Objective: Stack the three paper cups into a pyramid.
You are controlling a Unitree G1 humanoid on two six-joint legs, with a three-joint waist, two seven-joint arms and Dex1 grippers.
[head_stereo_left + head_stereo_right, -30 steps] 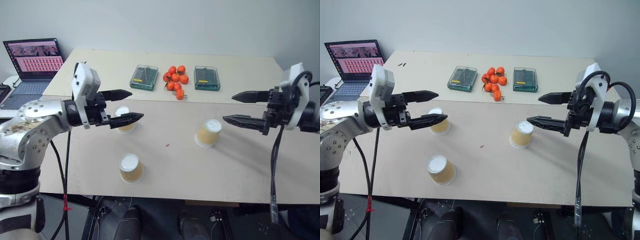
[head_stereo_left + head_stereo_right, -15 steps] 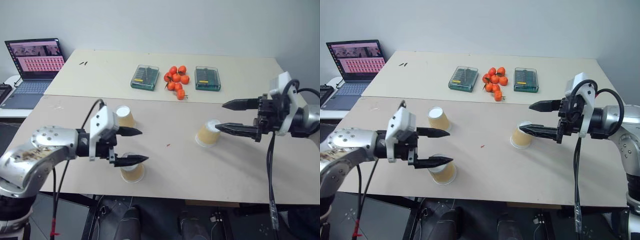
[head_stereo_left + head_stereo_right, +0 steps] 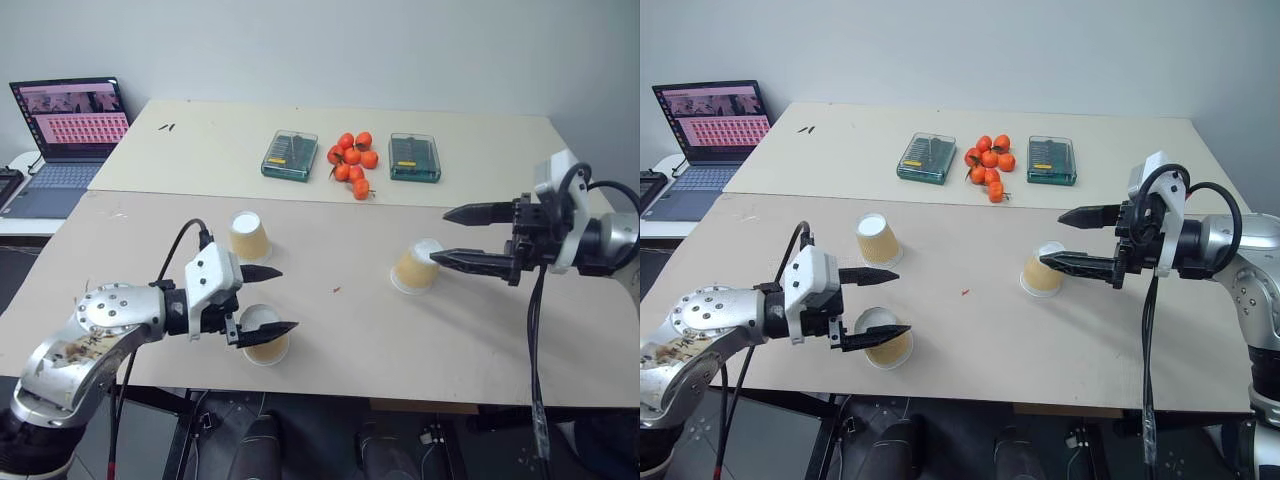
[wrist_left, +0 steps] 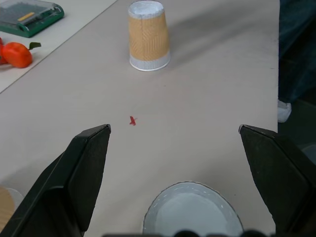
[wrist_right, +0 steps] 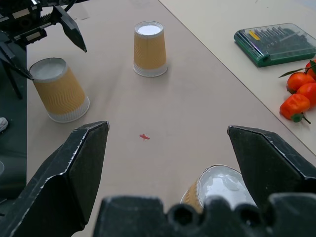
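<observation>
I have the left gripper point(image 3: 876, 304) spread wide around the nearest paper cup point(image 3: 884, 337), one finger on each side of its white base, neither touching it. A second cup point(image 3: 875, 238) stands upside down just beyond the same gripper, apart from it. My right gripper point(image 3: 1058, 239) is also fully released and grasps nothing; the third cup point(image 3: 1042, 272) sits just under its lower finger, base up and standing flat, at the fingertip. All three cups stand separately, none stacked. Further beyond both grippers, two green boxes with clear lids point(image 3: 289, 154) hold what look like tool bits, with a cluster of small orange fruits point(image 3: 352, 163) between them. Everything rests on a pale beige tabletop point(image 3: 420, 340); an open laptop point(image 3: 62, 140) sits beyond my left gripper, against a plain grey wall point(image 3: 330, 45).
</observation>
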